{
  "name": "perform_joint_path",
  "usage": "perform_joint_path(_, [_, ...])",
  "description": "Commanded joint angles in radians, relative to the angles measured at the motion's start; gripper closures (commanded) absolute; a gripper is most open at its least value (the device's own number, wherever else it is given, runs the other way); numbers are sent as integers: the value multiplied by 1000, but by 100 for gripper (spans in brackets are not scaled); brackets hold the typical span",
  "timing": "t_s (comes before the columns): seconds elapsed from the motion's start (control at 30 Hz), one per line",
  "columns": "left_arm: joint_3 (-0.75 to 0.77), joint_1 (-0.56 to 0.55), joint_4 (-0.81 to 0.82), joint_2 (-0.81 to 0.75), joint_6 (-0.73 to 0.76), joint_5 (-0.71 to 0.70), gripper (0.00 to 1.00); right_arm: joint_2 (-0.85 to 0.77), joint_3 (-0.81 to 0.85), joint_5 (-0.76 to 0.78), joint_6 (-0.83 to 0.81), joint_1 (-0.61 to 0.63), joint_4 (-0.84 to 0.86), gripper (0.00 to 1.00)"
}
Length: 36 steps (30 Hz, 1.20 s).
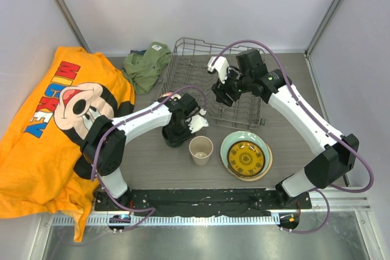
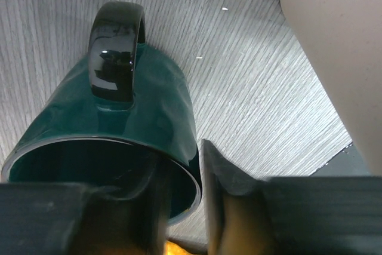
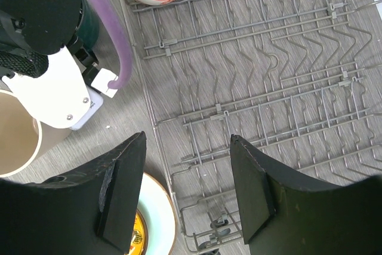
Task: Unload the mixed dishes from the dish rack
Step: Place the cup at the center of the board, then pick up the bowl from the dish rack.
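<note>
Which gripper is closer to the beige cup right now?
Left. The left gripper is at the dark teal mug right beside the beige cup; the right gripper hovers open over the dish rack, farther back.

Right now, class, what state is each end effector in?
Left end effector: astride the dark teal mug rim; whether it grips cannot be told.
Right end effector: open, empty, above the dish rack.
</note>
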Motion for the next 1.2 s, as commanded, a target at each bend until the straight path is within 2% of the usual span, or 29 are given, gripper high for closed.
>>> perform_joint_path(0.0, [9, -5, 19, -22, -10, -13, 61, -47, -3, 8, -11, 1, 41, 37])
perform_joint_path(0.17, [19, -5, 16, -49, -13, -13, 41, -47, -4, 7, -11, -1, 41, 37])
perform_joint_path(0.27, [35, -5, 5, -72, -14, -8, 37, -49, -4, 4, -10, -1, 40, 37])
perform_joint_path(0.5, [92, -5, 4, -141, -8, -51, 30, -41, -4, 2, -10, 1, 41, 37])
perform_joint_path(0.77, [169, 21, 40, -183, 18, -163, 26, -46, -9, -4, -10, -1, 43, 37])
perform_joint_path(1.1, [284, 228, 122, -128, -6, -99, 16, -44, -55, -1, 33, 1, 97, 37])
perform_joint_path(1.17, [295, 255, 146, -109, -22, -48, 14, -23, -50, 1, 53, -1, 112, 37])
